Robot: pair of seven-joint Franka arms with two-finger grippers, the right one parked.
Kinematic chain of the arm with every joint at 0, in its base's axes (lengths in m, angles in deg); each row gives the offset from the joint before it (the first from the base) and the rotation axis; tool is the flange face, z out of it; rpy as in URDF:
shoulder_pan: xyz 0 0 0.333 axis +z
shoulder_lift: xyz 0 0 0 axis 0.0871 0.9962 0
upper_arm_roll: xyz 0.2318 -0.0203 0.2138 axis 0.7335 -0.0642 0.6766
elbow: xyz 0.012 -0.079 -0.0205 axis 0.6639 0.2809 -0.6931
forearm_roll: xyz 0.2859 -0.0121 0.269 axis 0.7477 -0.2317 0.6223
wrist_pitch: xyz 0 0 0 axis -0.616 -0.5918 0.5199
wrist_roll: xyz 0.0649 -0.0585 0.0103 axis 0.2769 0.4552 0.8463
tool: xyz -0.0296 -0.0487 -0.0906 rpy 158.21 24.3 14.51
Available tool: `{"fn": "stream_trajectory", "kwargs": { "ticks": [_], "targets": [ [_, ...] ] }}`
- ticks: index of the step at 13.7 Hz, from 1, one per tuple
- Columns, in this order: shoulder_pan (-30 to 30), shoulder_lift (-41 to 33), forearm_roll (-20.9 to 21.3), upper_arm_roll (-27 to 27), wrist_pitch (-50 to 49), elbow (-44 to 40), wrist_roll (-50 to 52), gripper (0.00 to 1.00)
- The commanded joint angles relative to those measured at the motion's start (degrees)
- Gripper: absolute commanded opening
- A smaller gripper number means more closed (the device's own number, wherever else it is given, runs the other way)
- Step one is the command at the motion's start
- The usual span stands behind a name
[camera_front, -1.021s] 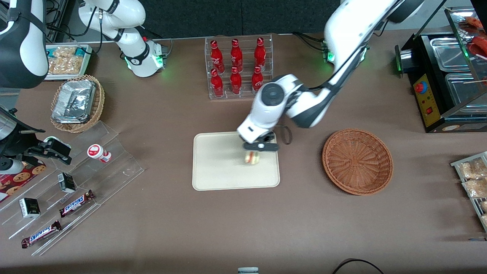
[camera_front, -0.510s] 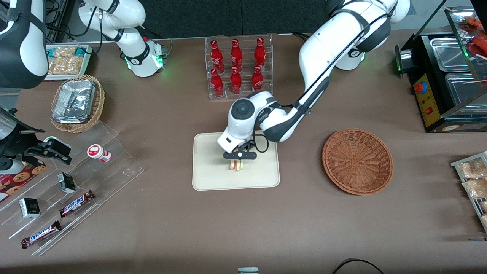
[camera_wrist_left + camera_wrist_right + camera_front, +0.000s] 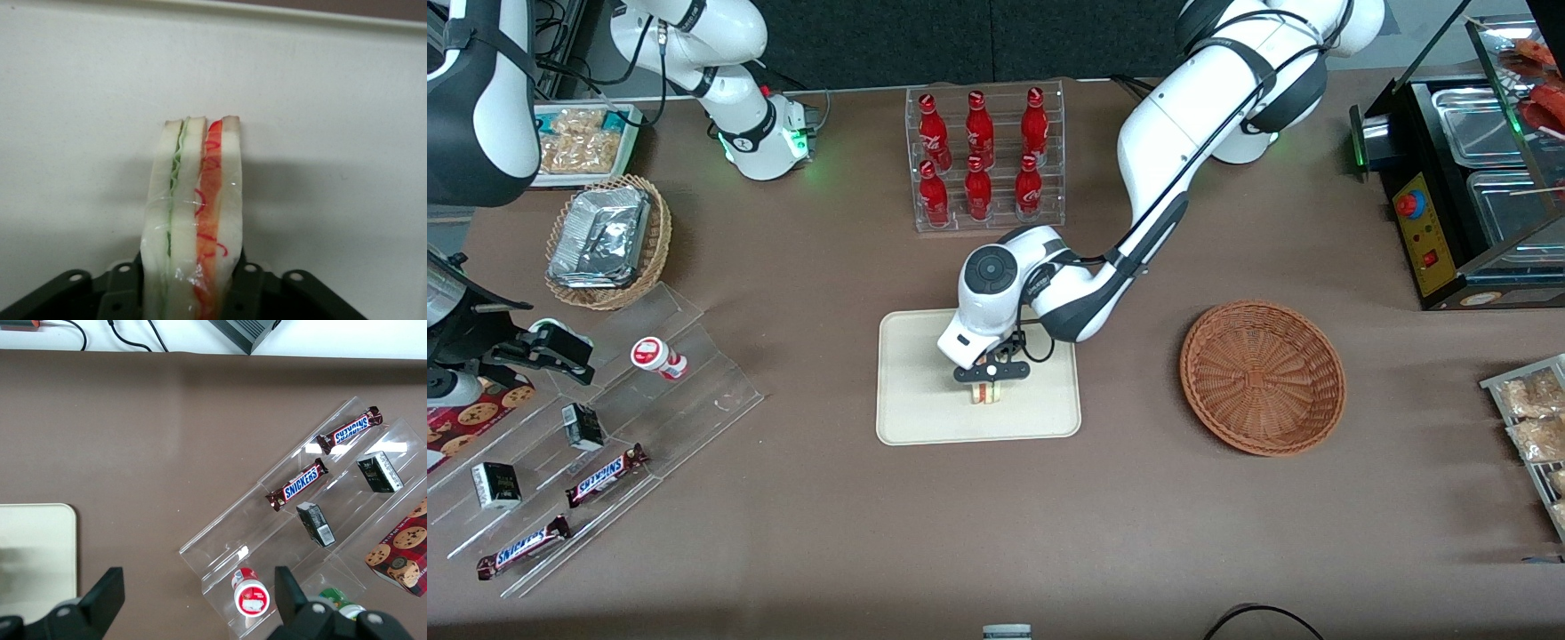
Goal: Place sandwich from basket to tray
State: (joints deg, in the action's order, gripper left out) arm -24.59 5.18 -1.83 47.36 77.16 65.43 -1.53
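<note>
My left gripper (image 3: 986,384) is over the middle of the cream tray (image 3: 918,409) and is shut on the sandwich (image 3: 985,394). In the left wrist view the sandwich (image 3: 193,213) stands on edge between the fingers (image 3: 250,287), with green and red-orange filling lines under clear wrap, low over the tray floor (image 3: 320,120). I cannot tell whether it touches the tray. The round reddish-brown wicker basket (image 3: 1263,378) is empty, beside the tray toward the working arm's end of the table.
A clear rack of red bottles (image 3: 983,156) stands farther from the front camera than the tray. A tan basket with foil packets (image 3: 607,240) and stepped clear racks with candy bars (image 3: 596,444) lie toward the parked arm's end. A black warmer case (image 3: 1476,178) stands at the working arm's end.
My left gripper carried the sandwich from the tray's edge nearest the basket toward the tray's middle and lowered it. The basket has not moved.
</note>
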Motion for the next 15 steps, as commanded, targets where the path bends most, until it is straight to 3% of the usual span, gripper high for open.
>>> {"fn": "stream_trajectory", "kwargs": {
  "ticks": [1, 3, 5, 11, 15],
  "targets": [
    [0.4, -2.23, -3.55, 0.31, -9.02, -5.32, 0.29, 1.0],
    [0.67, -5.47, -7.06, 0.75, -16.15, -7.28, -1.55, 1.0],
    [5.56, -10.74, -10.76, 1.98, -19.16, -5.01, -7.16, 1.0],
    [22.26, -31.3, -17.18, 1.45, -13.83, 22.2, -26.22, 1.0],
    [31.58, -41.42, -17.98, 1.54, -11.08, 34.63, -39.33, 0.99]
  ]
}}
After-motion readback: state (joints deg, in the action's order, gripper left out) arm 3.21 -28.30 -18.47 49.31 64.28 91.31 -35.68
